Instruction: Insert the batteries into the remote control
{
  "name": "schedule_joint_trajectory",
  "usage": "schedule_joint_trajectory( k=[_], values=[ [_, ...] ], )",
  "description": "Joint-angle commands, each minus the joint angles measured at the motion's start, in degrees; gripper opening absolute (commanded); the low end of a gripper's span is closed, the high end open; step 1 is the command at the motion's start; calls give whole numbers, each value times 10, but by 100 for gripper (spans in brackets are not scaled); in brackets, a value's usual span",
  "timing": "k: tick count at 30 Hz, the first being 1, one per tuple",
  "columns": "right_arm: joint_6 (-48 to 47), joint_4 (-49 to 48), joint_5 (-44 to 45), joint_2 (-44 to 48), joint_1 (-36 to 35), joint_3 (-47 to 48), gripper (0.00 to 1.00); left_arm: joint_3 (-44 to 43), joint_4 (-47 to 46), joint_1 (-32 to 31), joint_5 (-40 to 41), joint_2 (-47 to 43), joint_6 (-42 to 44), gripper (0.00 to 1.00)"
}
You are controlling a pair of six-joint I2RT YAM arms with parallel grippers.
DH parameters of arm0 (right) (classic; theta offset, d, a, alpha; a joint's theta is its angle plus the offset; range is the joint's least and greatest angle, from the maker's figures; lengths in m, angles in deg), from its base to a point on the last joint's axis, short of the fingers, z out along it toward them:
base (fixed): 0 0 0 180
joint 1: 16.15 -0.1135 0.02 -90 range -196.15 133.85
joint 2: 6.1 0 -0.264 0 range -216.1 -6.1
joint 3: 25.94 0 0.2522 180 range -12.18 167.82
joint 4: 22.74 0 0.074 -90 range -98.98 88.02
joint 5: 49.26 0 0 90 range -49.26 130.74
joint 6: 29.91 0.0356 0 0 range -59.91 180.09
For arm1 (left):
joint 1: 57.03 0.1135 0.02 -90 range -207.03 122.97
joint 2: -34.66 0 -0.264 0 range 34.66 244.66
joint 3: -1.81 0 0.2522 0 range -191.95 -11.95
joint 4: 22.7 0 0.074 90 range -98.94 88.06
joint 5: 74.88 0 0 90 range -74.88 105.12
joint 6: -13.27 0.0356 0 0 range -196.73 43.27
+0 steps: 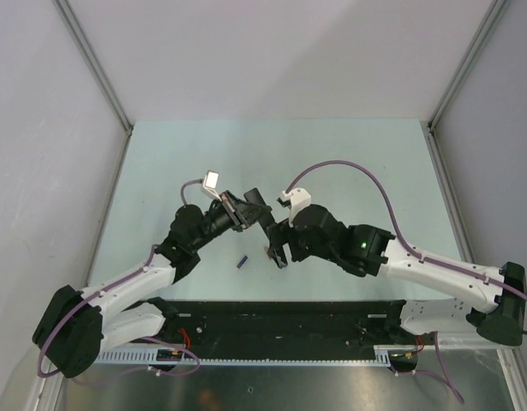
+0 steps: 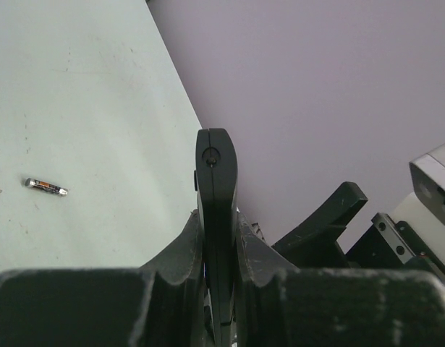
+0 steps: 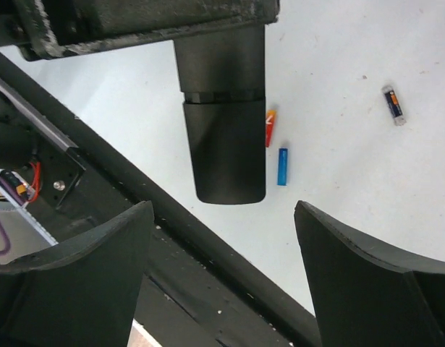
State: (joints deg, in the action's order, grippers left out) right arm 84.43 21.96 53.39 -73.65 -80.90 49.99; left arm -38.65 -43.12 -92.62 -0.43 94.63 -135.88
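If the right gripper (image 3: 223, 217), its fingers wide apart and empty, pushes the slim black plastic remote control (image 2: 216, 166), which the left gripper (image 2: 218, 238) clamps by its thin sides above the pale table (image 1: 160, 171), the bar may twist or slip out, while the small red-orange battery (image 3: 270, 128) and the bright blue battery (image 3: 282, 166) lie untouched below.

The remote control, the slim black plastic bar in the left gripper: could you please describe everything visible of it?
The slim black plastic remote control stands edge-on, clamped between the fingers of the left gripper, which is shut on its sides. Its free end is rounded, with a small round mark. The right wrist view shows a smooth matte face crossed by one seam. It is held above the pale table; only the left gripper touches it.
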Motion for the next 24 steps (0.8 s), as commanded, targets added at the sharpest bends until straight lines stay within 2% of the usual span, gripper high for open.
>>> schedule_joint_trajectory(
  k=[1,7,15,24],
  values=[
    [-23,13,34,0,-4,35,82,-26,-20,5,-25,2,-13,0],
    [-32,-1,28,-8,-4,35,74,-27,-20,5,-31,3,-14,0],
    [-43,-10,17,-23,-4,35,72,-31,-20,6,-38,7,-16,0],
    [-47,-12,14,-30,2,34,62,-26,-21,5,-40,2,-15,0]
  ],
)
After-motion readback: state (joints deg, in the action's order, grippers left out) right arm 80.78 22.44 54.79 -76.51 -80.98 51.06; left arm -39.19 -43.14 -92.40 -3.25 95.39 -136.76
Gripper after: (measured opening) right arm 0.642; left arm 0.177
